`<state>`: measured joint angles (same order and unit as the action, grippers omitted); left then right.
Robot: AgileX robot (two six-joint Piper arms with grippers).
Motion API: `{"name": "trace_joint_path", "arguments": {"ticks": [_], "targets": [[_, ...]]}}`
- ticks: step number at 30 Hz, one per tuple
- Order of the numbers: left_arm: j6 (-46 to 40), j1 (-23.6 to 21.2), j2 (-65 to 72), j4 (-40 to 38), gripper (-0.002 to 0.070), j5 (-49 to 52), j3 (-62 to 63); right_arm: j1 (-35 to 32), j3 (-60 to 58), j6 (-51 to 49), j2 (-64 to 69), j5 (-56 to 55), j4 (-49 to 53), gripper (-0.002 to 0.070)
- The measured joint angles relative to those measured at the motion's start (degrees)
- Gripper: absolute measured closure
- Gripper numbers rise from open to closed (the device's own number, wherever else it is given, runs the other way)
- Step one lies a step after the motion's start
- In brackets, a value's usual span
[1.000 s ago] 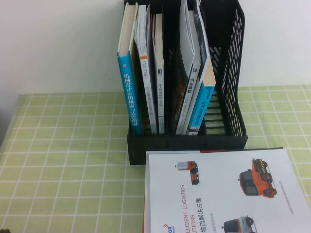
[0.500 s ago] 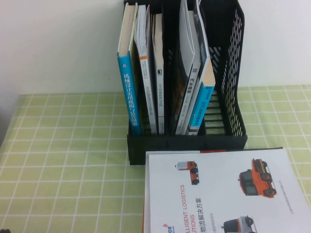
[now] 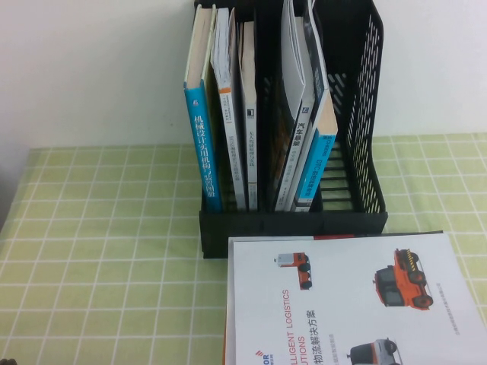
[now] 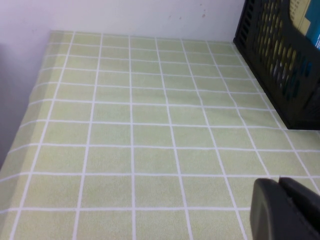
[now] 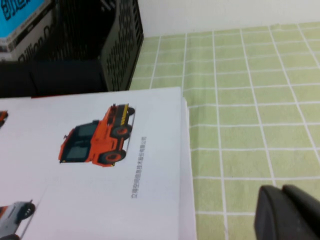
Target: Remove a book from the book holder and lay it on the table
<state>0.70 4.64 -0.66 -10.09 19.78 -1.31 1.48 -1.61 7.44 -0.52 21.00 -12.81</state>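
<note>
The book (image 3: 350, 300) lies flat on the table (image 3: 99, 251), white cover up with orange vehicles and "LOGISTICS" text, just in front of the black book holder (image 3: 293, 220). It also shows in the right wrist view (image 5: 90, 165). My right gripper (image 5: 281, 189) is shut and empty, low over the green cloth beside the book's right edge. My left gripper (image 4: 278, 181) is shut and empty over bare cloth, left of the book holder (image 4: 280, 65). Neither gripper shows in the high view.
Several books stand upright in the holder: a blue-spined one (image 3: 202, 144) at the left, thin ones in the middle, another blue-spined one (image 3: 316, 160) leaning at the right. A white wall rises behind. The cloth's left edge (image 4: 30, 115) drops away.
</note>
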Motion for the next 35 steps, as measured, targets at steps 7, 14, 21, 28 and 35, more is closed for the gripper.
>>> {"name": "trace_joint_path", "arguments": {"ticks": [7,14,21,28,35], "targets": [[0.0,0.0,0.0,0.0,0.0678,0.0,0.0,-0.28,0.0,0.46,0.0,0.22,-0.09,0.0677],[0.1,0.0,0.0,0.0,0.0678,0.09,0.0,-0.34,0.0,4.94,0.0,0.22,0.01,0.0678],[0.1,0.0,0.0,0.0,0.0678,0.09,0.0,-0.34,0.0,5.88,0.0,0.22,0.01,0.0678],[0.1,0.0,0.0,0.0,0.0678,0.09,0.0,-0.34,0.0,6.09,0.0,0.22,0.08,0.0678],[0.1,0.0,0.0,0.0,0.0678,0.09,0.0,-0.34,0.0,6.09,0.0,0.22,0.08,0.0678]]}}
